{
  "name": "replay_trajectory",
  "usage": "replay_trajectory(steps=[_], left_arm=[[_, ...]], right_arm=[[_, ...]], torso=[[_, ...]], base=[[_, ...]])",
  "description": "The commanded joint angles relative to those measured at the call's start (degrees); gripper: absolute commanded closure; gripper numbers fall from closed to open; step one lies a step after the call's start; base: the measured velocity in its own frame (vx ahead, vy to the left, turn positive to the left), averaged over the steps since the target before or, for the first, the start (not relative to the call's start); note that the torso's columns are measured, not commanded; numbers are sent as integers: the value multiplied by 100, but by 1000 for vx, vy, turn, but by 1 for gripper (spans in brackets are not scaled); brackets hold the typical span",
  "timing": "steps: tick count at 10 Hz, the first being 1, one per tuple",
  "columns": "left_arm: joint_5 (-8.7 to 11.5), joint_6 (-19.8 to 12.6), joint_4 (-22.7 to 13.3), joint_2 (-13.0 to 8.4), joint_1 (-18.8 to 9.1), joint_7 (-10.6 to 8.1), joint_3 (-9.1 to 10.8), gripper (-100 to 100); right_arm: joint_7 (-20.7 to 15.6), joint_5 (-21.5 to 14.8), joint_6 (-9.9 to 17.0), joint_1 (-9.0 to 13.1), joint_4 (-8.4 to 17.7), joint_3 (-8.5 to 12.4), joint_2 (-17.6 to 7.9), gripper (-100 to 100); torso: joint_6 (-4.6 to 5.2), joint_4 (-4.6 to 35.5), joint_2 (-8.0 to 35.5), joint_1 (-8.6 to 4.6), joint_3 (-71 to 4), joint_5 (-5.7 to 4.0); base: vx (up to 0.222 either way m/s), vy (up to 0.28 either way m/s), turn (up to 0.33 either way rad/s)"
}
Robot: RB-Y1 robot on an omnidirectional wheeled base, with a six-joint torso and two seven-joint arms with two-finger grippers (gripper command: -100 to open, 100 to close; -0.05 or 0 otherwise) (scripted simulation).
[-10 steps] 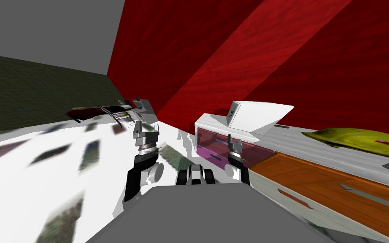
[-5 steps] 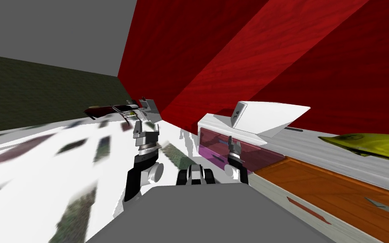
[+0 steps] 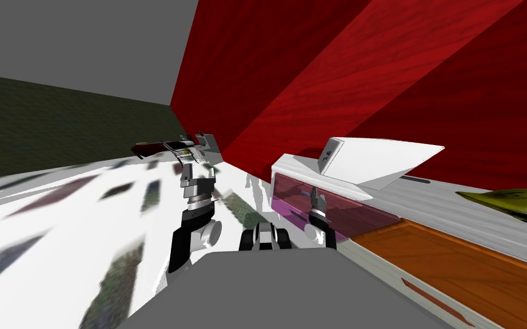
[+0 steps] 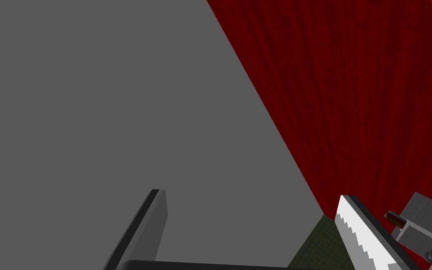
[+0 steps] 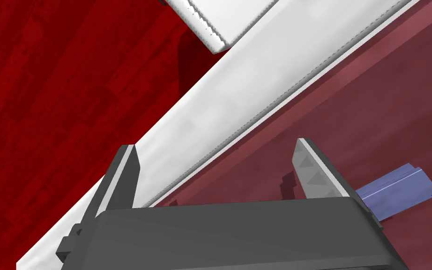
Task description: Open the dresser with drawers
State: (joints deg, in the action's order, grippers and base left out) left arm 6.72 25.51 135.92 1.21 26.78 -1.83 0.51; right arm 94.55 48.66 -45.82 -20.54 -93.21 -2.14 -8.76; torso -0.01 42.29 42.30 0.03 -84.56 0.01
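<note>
Right gripper (image 5: 216, 147) fingers (image 5: 311, 168) apart, empty, close up to the dresser's (image 5: 266, 70) top maroon drawer front (image 5: 351, 112), blue handle (image 5: 398, 190) just beside one finger. Left gripper (image 4: 251, 196) also spread, held up over the floor (image 3: 85, 228) on the left.

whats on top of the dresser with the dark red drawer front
A white angular box sits on the dresser's white top, near the red wall. The top beneath the box is covered; the drawer fronts hide the inside.
</note>
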Motion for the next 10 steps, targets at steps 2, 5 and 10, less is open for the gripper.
replay_trajectory(steps=[2, 5, 10], left_arm=[[0, 0, 0, 0, 0, 0, 0, 0], [0, 0, 0, 0, 1, 0, 0, 0], [0, 0, 0, 0, 0, 0, 0, 0]], right_arm=[[636, 264, -64, 98, 347, 9, 17, -100], [988, 436, -94, 130, 530, 17, 19, -100], [1736, 903, -176, 215, 1019, 38, -19, -100]], torso=[[-1, 0, -2, -1, -1, 0], [3, -1, -2, -5, -2, 0], [-42, -52, -79, -34, -33, -65]], base=[[-8, 32, 120], [0, 26, 71], [-12, 16, 85]])
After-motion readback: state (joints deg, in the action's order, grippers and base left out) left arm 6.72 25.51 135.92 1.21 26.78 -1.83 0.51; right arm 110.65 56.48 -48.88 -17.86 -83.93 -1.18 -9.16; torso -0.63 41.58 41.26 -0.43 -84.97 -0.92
